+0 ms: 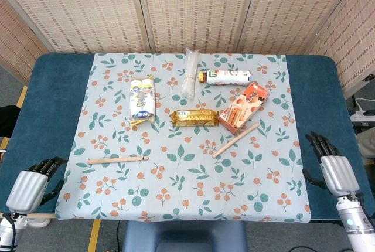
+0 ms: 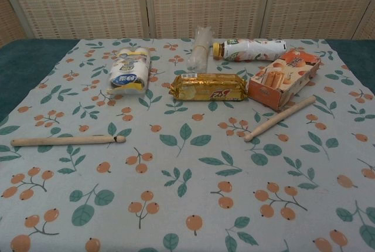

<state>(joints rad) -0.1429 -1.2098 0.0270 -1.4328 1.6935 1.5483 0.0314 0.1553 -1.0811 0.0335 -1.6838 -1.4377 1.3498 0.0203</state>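
Woven screens back a blue table (image 1: pixel 53 88) under a leaf-print cloth (image 1: pixel 187 193). Left hand (image 1: pixel 32 183) hovers empty at the cloth's near-left corner, fingers loosely apart, near a wooden stick (image 1: pixel 117 159). Right hand (image 1: pixel 331 164) hovers empty, fingers apart, right of another stick (image 1: pixel 235 140) and an orange snack box (image 1: pixel 244 108).

Count on cloth: wooden sticks, 2 (left stick (image 1: pixel 117 159), right stick (image 1: pixel 235 140)). Bottle (image 1: pixel 227 77), 1. Orange snack box (image 1: pixel 244 108), 1. Gold biscuit pack (image 1: pixel 194 117), 1. Yellow-white pack (image 1: pixel 142 100), 1. Clear plastic sleeve (image 1: pixel 190 73), 1.
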